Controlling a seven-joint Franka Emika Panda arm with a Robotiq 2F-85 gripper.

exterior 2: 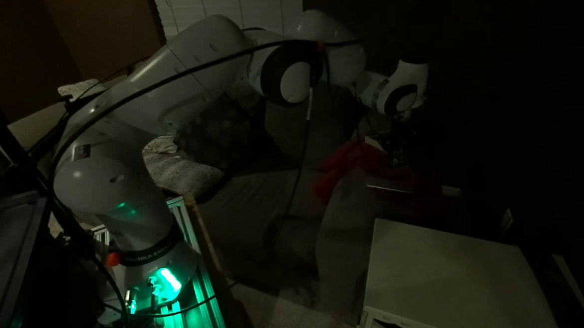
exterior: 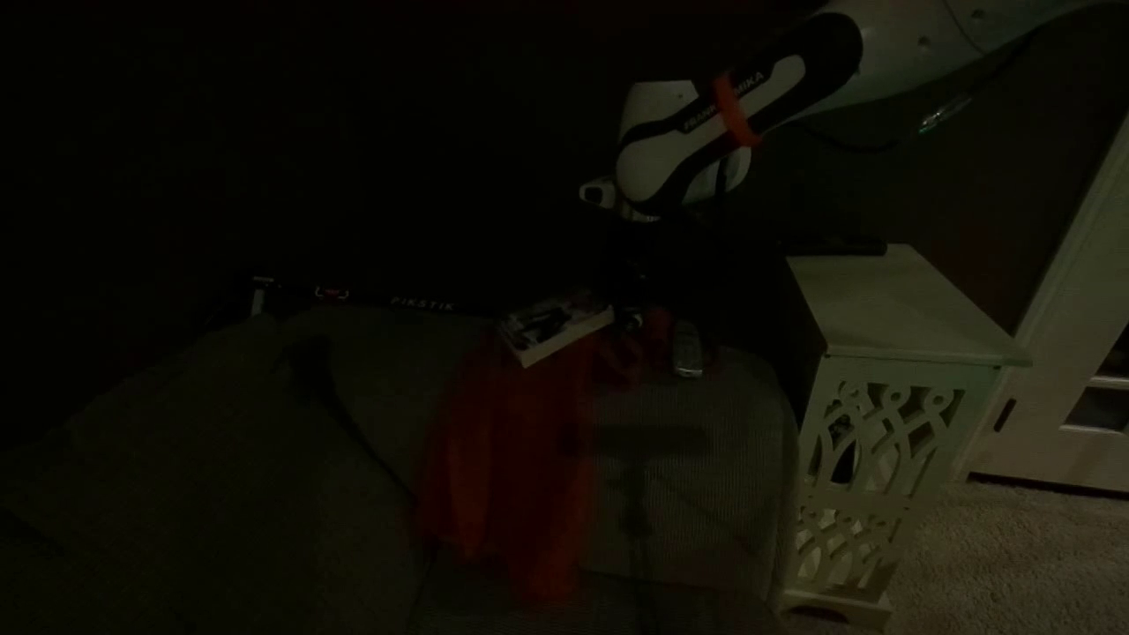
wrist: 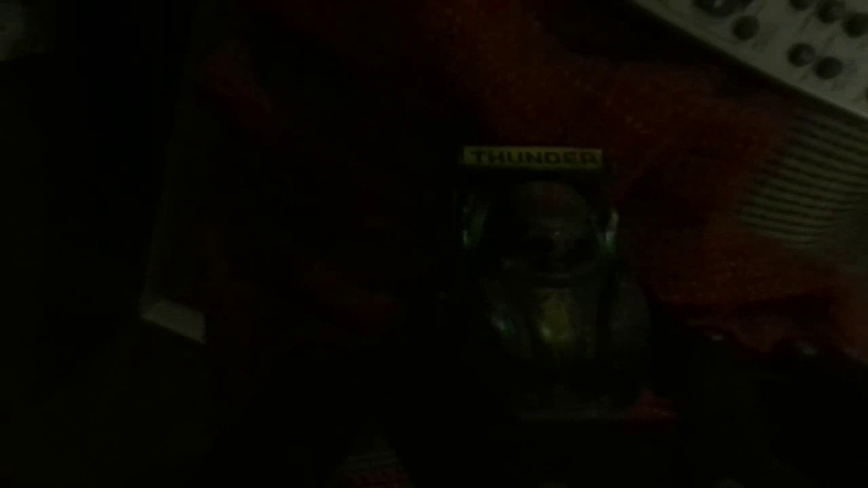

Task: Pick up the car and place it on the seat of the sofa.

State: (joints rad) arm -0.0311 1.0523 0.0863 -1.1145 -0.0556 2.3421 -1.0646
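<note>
Over the big, dark olive-grey cloth sofa (exterior: 697,529) hangs a red cloth (exterior: 520,459). The dark, shiny toy car (wrist: 556,298) marked THUNDER shows against the red, by the black gripper (exterior: 631,291). The gripper is holding the car.

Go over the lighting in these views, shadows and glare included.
Both exterior views: badly underexposed. In an exterior view, a T-shaped shadow on the sofa; in an exterior view, glare from a green light at the robot's base. Wrist view: very dark, slightly soft; the car fades toward the bottom, though its THUNDER label is legible.
</note>
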